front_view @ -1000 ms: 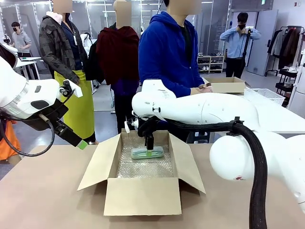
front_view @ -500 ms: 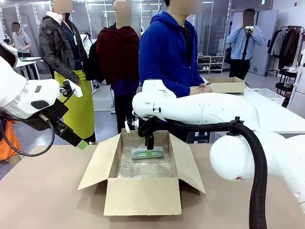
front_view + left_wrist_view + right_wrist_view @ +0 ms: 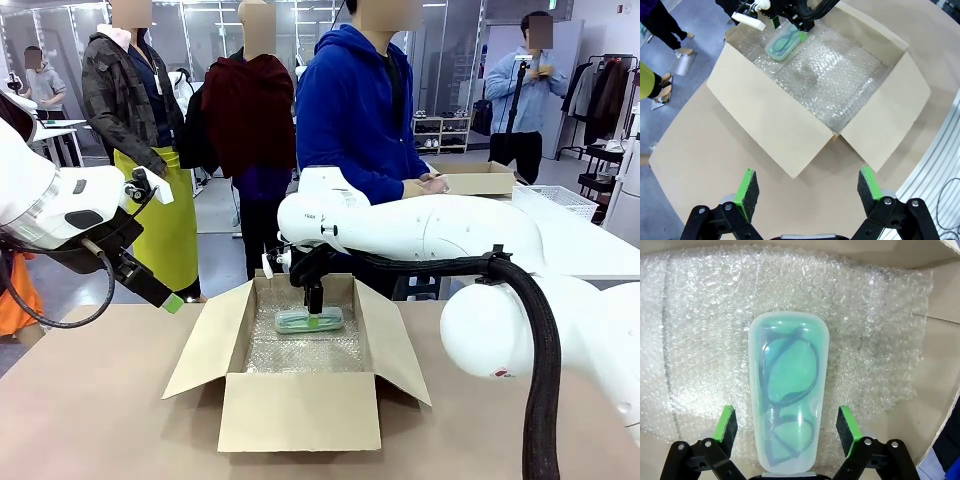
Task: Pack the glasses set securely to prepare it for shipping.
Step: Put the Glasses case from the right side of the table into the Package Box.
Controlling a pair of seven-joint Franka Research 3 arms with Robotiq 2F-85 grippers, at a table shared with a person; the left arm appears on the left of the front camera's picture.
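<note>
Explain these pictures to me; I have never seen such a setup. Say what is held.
Two white robot arms work at a brown table. The wide picture looks across it from between the arms, toward a person in blue. The other two come from cameras on each wrist, looking along that arm's green-padded fingers. On the table stands an open cardboard box lined with bubble wrap, with a mint-green glasses case lying inside. The right pincer is down in the box, open, its pads either side of the case with gaps: nothing is gripped. The left pincer hovers open and empty, left of the box.
</note>
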